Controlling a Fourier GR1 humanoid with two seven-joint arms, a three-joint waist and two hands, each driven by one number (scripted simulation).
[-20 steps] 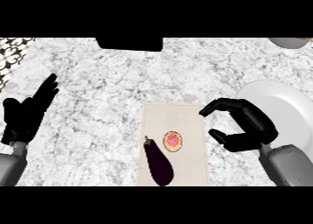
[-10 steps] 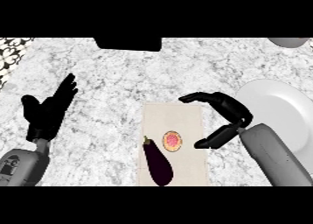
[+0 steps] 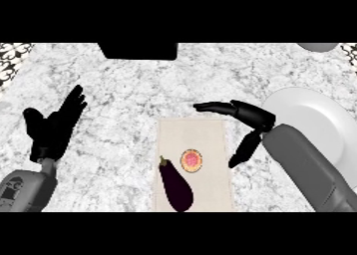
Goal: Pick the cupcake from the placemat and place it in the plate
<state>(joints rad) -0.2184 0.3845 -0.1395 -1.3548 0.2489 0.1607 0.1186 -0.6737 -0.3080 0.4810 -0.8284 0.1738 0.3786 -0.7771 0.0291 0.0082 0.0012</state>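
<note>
Right robot hand (image 3: 244, 122) arches open above small, round, pink-topped cupcake (image 3: 191, 160).

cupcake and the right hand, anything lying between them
Nothing. In the head view only bare placemat separates the cupcake from the right hand. The eggplant lies on the cupcake's other side, lower left.

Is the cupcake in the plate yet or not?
Not yet. The cupcake sits on the placemat beside the eggplant; the plate holds nothing visible. The right hand hovers open above the placemat.
</note>
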